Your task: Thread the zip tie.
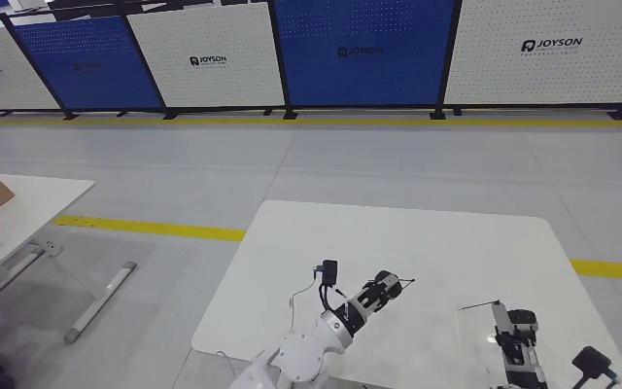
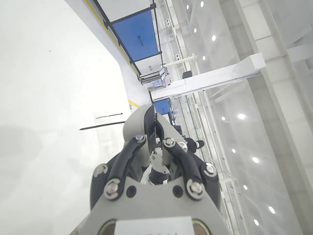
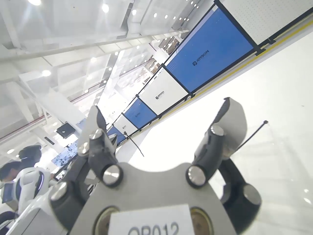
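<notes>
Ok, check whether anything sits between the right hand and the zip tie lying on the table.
Nothing visible does: the zip tie lies on bare table just beyond the open right hand.

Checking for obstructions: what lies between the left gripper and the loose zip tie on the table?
Top view: bare table, apart from the held zip tie jutting from the left gripper; the loose zip tie lies beyond.

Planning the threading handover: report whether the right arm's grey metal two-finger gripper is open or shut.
Open: the grey metal two-finger gripper shows its fingers spread wide apart in the right wrist view, clamping nothing.
</notes>
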### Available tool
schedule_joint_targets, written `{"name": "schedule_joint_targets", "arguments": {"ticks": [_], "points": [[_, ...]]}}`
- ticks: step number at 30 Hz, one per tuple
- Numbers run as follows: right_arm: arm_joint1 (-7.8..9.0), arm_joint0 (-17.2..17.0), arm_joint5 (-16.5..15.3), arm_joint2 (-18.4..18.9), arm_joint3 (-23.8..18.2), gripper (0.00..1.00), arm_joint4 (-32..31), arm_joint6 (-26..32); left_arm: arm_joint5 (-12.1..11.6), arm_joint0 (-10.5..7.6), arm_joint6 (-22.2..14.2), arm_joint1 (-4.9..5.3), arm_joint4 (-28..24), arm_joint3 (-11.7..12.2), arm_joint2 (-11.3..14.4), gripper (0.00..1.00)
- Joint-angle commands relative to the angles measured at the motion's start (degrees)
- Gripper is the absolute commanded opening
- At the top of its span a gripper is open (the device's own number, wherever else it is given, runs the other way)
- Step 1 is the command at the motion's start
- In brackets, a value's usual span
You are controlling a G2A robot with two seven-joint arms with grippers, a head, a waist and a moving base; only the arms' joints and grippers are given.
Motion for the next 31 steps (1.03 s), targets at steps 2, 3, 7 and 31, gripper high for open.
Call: {"name": "schedule_joint_targets", "arguments": {"ticks": [2,3,7,31], "points": [[0.00,0.00,0.00,0.00,0.00,1.00,0.02,0.00,0.00,0.00,-0.02,0.00,-0.04,0.00,0.00,0.00],[0.00,0.00,0.00,0.00,0.00,1.00,0.02,0.00,0.00,0.00,-0.02,0.00,-0.04,0.00,0.00,0.00],[0.00,0.00,0.00,0.00,0.00,1.00,0.02,0.00,0.00,0.00,-0.02,0.00,-0.04,0.00,0.00,0.00],[0.16,-1.26,0.00,5.53,-1.22,1.00,11.16,1.64,0.05,0.53,6.32,0.05,5.09,1.03,-0.12,0.00]]}}
